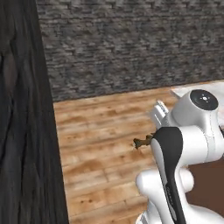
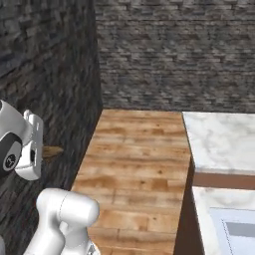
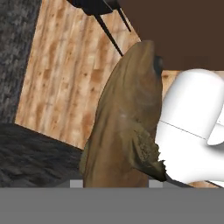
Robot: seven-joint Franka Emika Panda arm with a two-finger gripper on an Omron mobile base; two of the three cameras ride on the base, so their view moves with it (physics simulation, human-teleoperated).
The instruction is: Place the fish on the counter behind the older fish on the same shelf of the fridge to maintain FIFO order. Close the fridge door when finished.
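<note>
The tool [image 3: 116,186] is clamped on the brown fish [image 3: 124,122], which fills the middle of the hand view and runs up from between the tips. From the left base view, the fish's tail [image 1: 142,142] juts out beside the white arm, above a wooden counter [image 1: 100,144]. A white marble bench [image 2: 219,139] sits to the right, well apart.

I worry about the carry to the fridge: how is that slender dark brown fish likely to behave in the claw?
The slender dark brown fish probably holds stiff: in the hand view its body runs straight out without sagging. Its smooth, tapering sides may let it slip. It looks light, with only its tail poking past the arm.
</note>
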